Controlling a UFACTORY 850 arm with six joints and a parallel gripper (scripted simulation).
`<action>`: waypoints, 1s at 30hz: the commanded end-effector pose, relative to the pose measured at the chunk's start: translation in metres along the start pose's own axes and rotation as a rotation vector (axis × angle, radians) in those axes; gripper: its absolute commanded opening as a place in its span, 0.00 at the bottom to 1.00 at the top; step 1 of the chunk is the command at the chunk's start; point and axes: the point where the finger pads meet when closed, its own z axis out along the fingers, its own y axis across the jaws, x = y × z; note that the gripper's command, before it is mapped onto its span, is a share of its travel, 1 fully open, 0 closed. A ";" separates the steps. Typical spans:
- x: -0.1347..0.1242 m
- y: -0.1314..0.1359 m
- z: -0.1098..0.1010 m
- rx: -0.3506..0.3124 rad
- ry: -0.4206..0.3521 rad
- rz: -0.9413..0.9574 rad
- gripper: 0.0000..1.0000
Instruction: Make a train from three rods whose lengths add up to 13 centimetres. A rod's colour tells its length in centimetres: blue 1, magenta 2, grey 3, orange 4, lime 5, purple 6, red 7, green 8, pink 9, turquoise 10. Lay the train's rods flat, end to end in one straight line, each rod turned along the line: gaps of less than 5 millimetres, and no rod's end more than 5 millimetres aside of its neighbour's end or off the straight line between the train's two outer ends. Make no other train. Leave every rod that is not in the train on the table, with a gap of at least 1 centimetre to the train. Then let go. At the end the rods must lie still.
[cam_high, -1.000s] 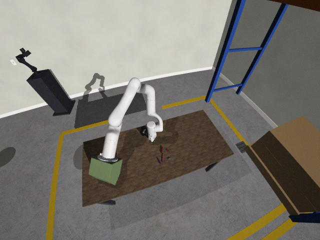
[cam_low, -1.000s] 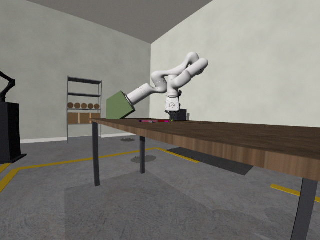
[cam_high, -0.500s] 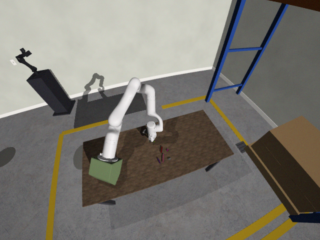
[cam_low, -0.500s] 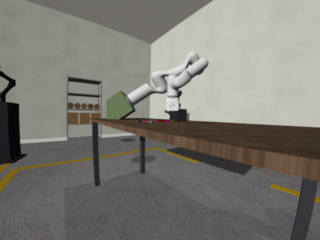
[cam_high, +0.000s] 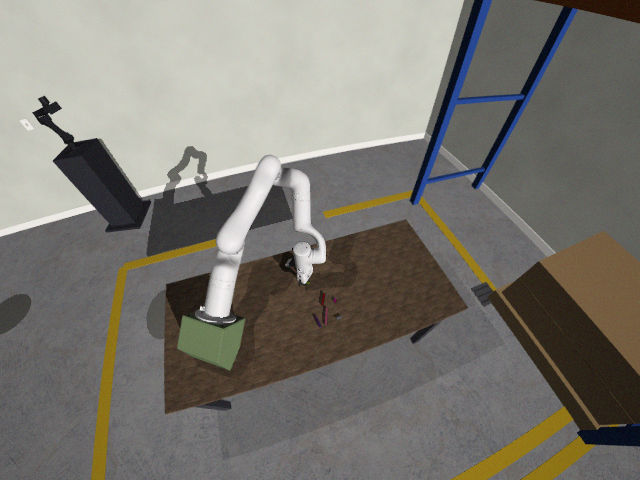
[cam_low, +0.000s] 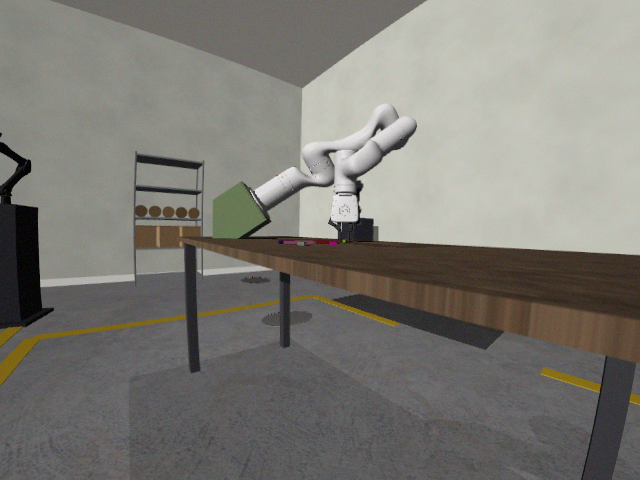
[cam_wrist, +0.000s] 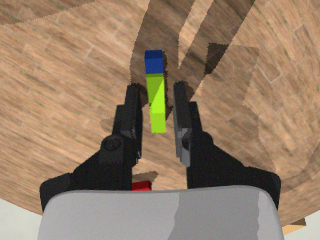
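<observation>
Your claw (cam_wrist: 158, 116) stands open, both fingers clear of the lime rod (cam_wrist: 158, 103), whose far end touches the blue rod (cam_wrist: 154, 62).

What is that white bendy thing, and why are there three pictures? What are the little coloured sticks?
It is a robot arm bolted to a green block on a wooden table. One picture looks down from above, one from the side, and one from a camera on the arm's wrist. Its end effector is a two-finger pincher. A lime rod lies flat between the fingers, touching a blue rod. The fingers stand apart, holding nothing. More rods lie nearby.
</observation>
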 end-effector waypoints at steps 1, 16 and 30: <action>0.000 0.000 0.000 0.000 -0.001 0.000 0.24; 0.000 0.000 -0.029 0.000 -0.001 0.000 0.24; 0.000 0.000 -0.085 0.000 -0.001 0.000 0.24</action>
